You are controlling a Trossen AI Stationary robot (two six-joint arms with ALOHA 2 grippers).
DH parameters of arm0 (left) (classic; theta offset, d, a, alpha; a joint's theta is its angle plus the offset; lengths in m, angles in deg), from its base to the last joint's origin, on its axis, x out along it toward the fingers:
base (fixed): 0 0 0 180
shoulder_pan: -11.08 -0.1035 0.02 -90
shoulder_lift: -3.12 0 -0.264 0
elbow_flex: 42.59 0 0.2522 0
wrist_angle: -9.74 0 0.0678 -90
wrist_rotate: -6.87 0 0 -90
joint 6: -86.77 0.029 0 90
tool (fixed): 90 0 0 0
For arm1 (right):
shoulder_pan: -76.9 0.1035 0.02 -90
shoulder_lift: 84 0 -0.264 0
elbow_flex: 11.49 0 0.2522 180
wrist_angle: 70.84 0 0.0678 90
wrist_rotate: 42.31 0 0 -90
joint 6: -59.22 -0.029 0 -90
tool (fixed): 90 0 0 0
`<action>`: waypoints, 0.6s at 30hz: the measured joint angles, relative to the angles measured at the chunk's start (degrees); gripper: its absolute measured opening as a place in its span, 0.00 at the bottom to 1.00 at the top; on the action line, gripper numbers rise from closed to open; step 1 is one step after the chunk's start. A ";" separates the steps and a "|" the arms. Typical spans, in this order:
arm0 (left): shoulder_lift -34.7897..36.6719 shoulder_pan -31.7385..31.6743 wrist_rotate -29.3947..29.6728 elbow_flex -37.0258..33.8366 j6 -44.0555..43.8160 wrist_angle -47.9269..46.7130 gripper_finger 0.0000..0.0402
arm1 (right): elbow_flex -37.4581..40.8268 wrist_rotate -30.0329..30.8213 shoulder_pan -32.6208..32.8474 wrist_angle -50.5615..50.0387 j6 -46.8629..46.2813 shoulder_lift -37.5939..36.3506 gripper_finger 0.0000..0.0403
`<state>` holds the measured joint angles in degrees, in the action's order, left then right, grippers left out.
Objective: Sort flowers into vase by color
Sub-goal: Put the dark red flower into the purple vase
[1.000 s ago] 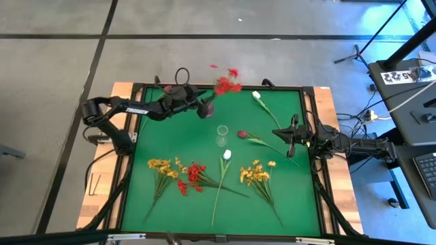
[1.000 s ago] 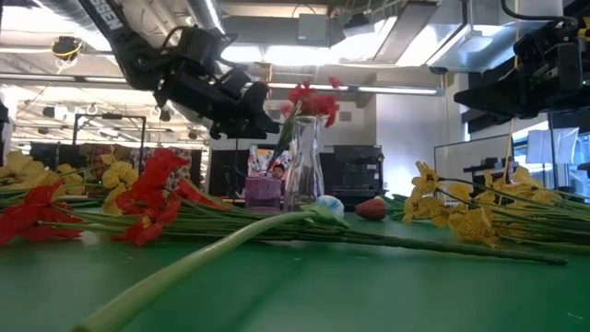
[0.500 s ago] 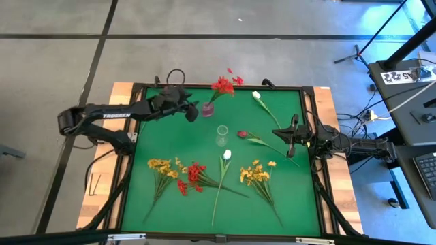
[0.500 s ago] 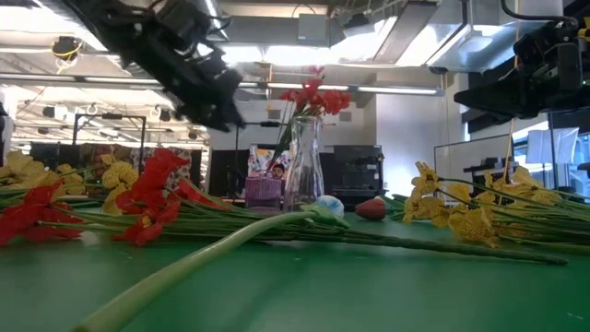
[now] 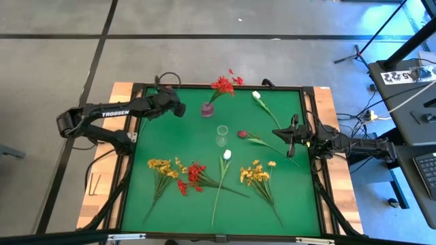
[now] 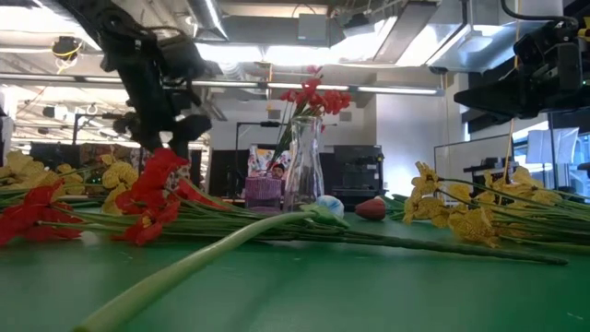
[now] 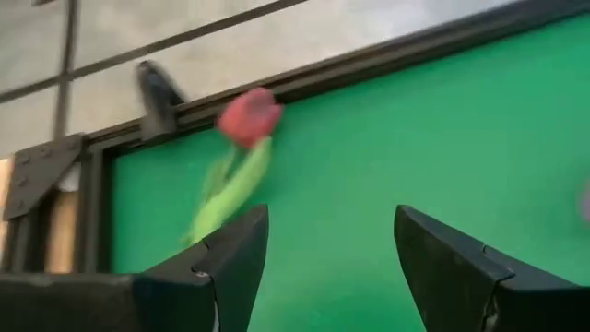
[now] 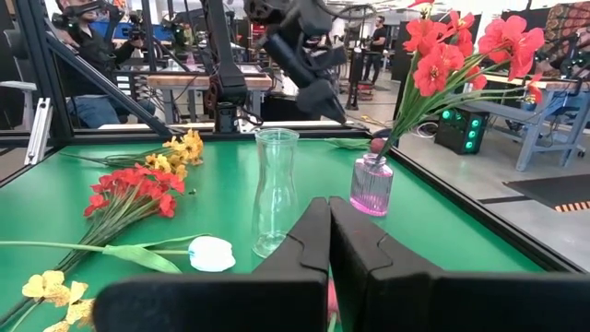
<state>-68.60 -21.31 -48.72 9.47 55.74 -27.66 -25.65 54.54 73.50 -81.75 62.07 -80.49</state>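
Green desk (image 5: 191, 133): red spray (image 5: 223, 85) in pink vase (image 5: 207, 109), rest unsorted, clear vase (image 5: 221, 135) empty. Left end effector (image 5: 178, 109) apart, holding nothing; right end effector (image 5: 291, 151) together.

You've got a bright green table mat (image 5: 184, 136) framed in black, with pale wood at the edges. The small vase (image 5: 207, 109) is pink-purple with a red spray (image 5: 223, 84) in it; the other vase (image 5: 221, 135) is clear glass. Lying around: yellow sprays (image 5: 161, 167), another red spray (image 5: 193, 175), white tulips (image 5: 227, 154), a dark pink bud (image 5: 242, 134), all green-stemmed. Both arms are black.
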 joint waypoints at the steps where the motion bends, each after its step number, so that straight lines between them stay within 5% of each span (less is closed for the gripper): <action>1: -0.24 -0.89 -0.27 0.00 -0.02 0.10 0.57 | 0.02 0.00 0.02 0.00 0.01 0.00 0.00; 6: -1.18 -4.55 -5.80 0.64 -2.63 -4.92 0.57 | 0.01 0.00 0.01 0.00 -0.01 0.00 0.00; 18: -1.21 -7.53 -5.93 2.82 -9.50 -21.57 0.57 | 0.01 0.00 0.02 0.00 -0.02 0.00 0.00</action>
<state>-69.80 -28.84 -54.66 12.29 46.24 -49.22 -25.64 54.54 73.52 -81.75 62.05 -80.49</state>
